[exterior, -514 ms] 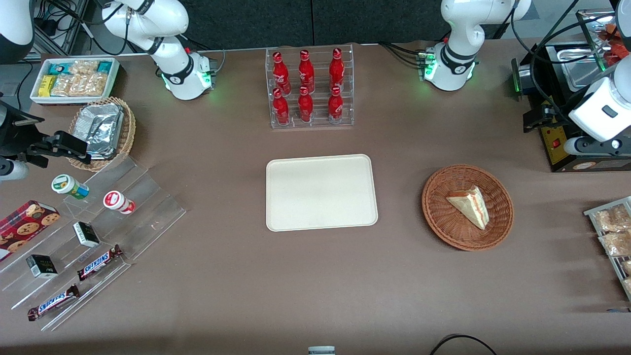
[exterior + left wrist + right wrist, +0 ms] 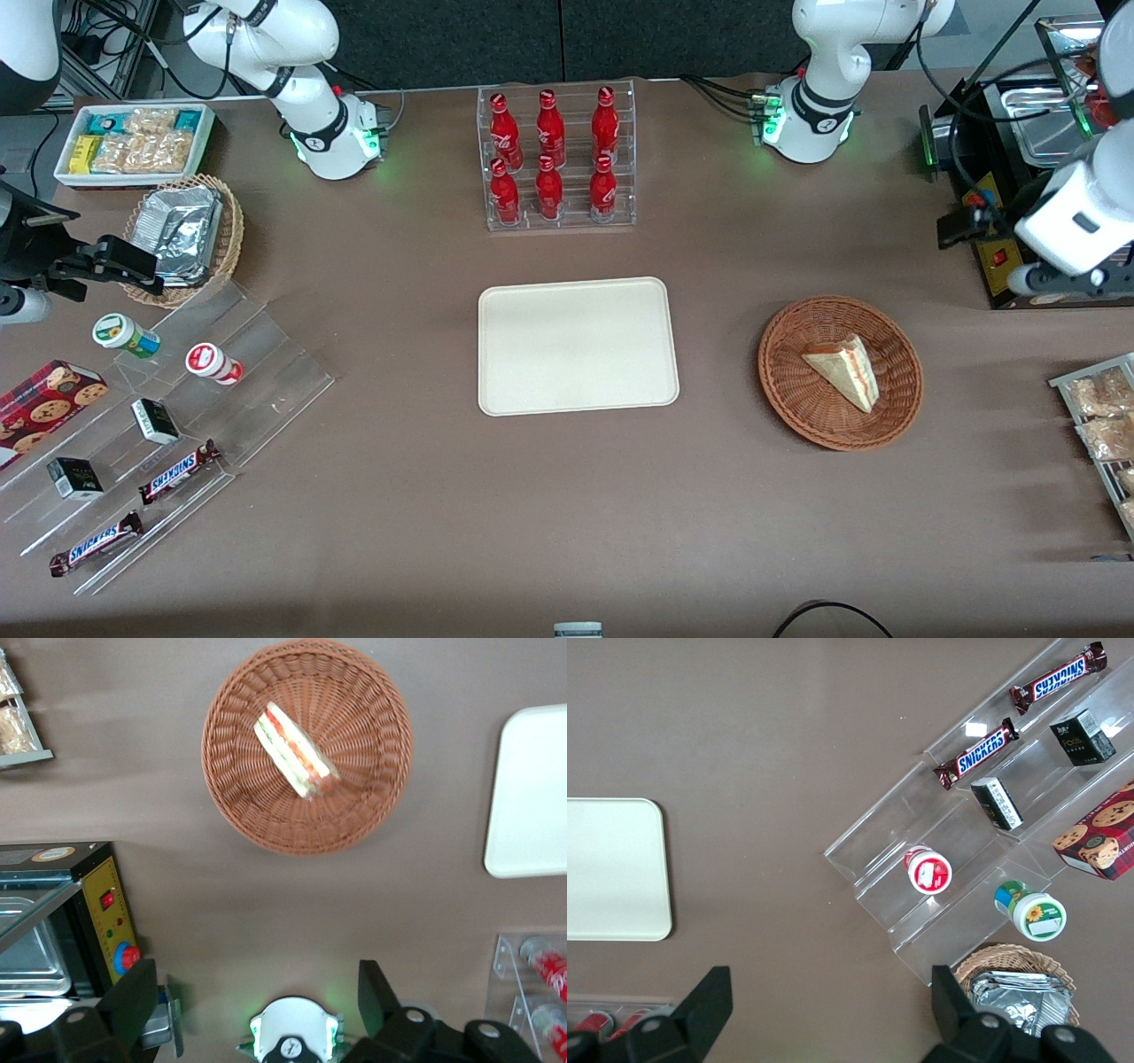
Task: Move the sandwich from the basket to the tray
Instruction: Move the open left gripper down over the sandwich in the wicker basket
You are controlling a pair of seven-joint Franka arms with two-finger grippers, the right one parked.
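Task barely begun: sandwich [image 2: 843, 369] lies in the basket [image 2: 797, 408], tray [image 2: 578, 346] bare, and the left gripper [image 2: 252, 1005], fingers spread apart and holding nothing, hangs high and well apart from the basket — approach, grasp, carry all remain.

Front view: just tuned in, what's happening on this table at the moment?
The left arm's gripper is open and holds nothing, hanging high above the table near the black appliance at the working arm's end. It has not reached the sandwich, which lies untouched in the basket. The tray sits bare mid-table, nearer the front camera than the rack of red bottles. So the pick has not yet begun.
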